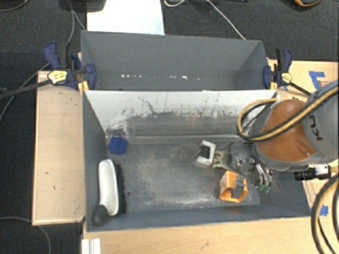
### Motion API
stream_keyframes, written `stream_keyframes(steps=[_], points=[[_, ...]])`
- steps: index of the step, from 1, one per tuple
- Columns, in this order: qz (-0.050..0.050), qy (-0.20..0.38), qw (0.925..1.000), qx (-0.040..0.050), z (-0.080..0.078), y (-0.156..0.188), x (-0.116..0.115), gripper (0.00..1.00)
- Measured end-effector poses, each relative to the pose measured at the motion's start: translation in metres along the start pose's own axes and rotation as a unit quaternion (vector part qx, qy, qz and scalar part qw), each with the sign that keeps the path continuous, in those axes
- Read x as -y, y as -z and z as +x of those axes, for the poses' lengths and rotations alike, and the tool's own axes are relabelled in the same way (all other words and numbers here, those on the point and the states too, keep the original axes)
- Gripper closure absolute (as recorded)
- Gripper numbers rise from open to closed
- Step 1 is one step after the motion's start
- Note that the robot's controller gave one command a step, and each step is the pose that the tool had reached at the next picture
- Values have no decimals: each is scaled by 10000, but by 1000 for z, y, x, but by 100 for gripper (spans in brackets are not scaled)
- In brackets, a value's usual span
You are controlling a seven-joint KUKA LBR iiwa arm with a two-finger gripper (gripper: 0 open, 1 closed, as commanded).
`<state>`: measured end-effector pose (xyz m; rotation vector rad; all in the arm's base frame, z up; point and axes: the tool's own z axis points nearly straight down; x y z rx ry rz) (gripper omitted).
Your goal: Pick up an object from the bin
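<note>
While near claw point(242, 174), orange piece point(231, 188), white block point(205, 152).

Down on the scuffed floor of the grey metal bin point(169, 181): hard against the left wall, a long white object point(108, 187) lying front to back, with a small dark thing point(99, 214) just at its near end. Farther back, apart, a blue block point(117, 145). Right of centre, a small white-and-grey piece point(205, 153); near it, toward the front, an orange object point(232, 188).
</note>
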<state>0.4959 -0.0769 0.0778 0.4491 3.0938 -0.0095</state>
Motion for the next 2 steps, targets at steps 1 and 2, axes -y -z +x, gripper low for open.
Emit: stream_keyframes(steps=[1, 2], points=[[0, 2, 10000, 8, 0, 1, 0, 100], [-5, -1, 10000, 50, -2, 7, 0, 100]])
